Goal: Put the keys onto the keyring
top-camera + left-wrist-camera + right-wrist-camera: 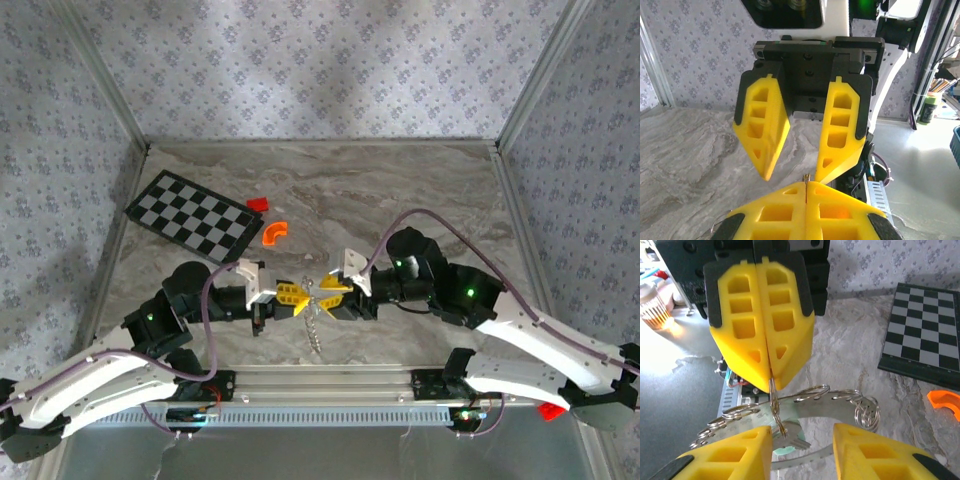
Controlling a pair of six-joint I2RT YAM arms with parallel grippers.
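Between the parted jaws of the right gripper (802,432), the keyring (815,392) hangs pinched in the closed tips of the left gripper (771,382), the pale key (785,449) showing just below it.

Two grippers meet tip to tip over the near middle of the table (430,185), each barring the other's way: left gripper (290,297) closed, right gripper (337,291) parted. A keyring (837,396) crowds the gap between them. Behind, far left, lie an orange bit (274,232), a red block (258,204) and a checkerboard (195,218); far right is bare. Walls (300,70) close three sides
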